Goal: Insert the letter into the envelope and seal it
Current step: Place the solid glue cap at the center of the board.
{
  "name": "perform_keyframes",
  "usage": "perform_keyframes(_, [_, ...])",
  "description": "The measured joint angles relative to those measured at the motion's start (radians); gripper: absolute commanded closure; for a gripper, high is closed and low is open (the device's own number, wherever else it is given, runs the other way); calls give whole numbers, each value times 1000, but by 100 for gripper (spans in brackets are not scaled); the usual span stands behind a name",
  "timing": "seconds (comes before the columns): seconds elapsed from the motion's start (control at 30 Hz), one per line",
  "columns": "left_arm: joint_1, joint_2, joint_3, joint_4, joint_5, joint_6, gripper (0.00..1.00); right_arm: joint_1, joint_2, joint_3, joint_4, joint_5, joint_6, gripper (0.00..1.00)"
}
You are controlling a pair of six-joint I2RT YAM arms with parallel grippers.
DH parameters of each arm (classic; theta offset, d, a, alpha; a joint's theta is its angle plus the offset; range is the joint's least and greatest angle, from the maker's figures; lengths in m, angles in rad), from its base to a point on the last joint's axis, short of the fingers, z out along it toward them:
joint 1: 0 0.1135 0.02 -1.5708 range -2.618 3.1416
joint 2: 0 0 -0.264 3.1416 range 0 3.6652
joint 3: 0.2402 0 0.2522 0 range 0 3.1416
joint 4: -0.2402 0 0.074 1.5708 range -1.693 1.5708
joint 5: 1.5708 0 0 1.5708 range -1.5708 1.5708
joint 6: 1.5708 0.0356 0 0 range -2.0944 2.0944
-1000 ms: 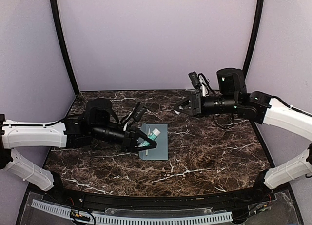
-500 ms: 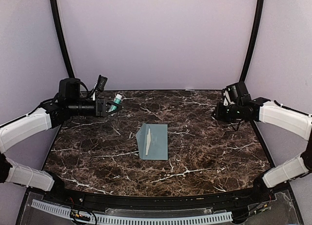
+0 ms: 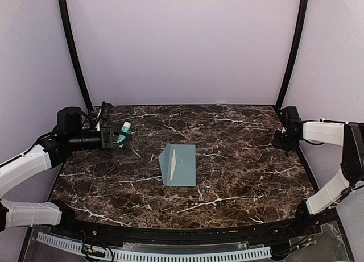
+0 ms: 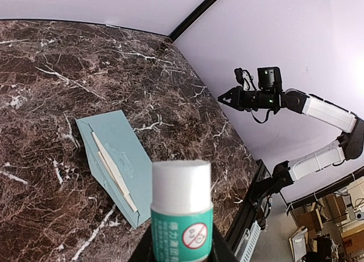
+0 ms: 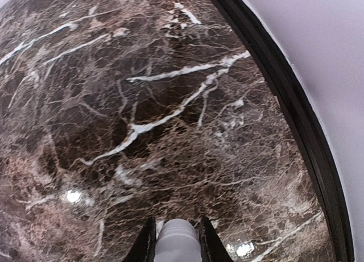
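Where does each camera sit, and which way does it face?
Top external: above, behind the bases, looking down on the table; shows left arm, right arm, envelope.
Left wrist: faces across the table toward the right arm; left tool grips a glue stick.
Right wrist: looks down at bare marble near the table's edge; right tool pinches a white cap.
Shared: top and left wrist both show envelope and glue stick.
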Motion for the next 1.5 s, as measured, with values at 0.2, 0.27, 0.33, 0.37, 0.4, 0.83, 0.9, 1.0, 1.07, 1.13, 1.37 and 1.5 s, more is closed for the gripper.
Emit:
perform_keyframes(0.2, [0,-47,-28,33,-8,-54,100,-55,82,-5,43,14,-14,85])
perform_keyframes(0.27, [0,-59,-33,48,-8,-71,100,-58,111,-5,54,13,-18,85])
perform_keyframes(0.33, [0,-68,-44,62,-8,-84,100,-58,137,-12,74,12,-26,82])
perform_keyframes(0.37, [0,-72,-50,66,-8,-91,100,-58,146,-19,82,12,-28,80])
perform_keyframes(0.4, [0,-74,-54,67,-8,-96,100,-58,153,-26,86,12,-30,78])
perform_keyframes(0.83, [0,-89,-69,68,-8,-126,100,-59,154,-46,113,5,-35,43])
perform_keyframes(0.9, [0,-89,-69,69,-7,-126,100,-59,151,-46,109,5,-36,38])
perform_keyframes(1.0, [0,-90,-70,80,5,-128,100,-59,127,-41,85,4,-42,34])
perform_keyframes(1.07, [0,-93,-78,114,24,-134,100,-59,89,-28,58,-5,-56,33])
perform_keyframes(1.13, [0,-101,-93,153,50,-141,100,-59,35,-6,36,-21,-72,33])
perform_keyframes(1.37, [0,-103,-98,229,126,-146,100,-54,-203,68,-5,-245,-109,31])
perform_keyframes(1.5, [-9,-111,-98,297,141,-160,100,23,-308,77,8,-438,-71,29])
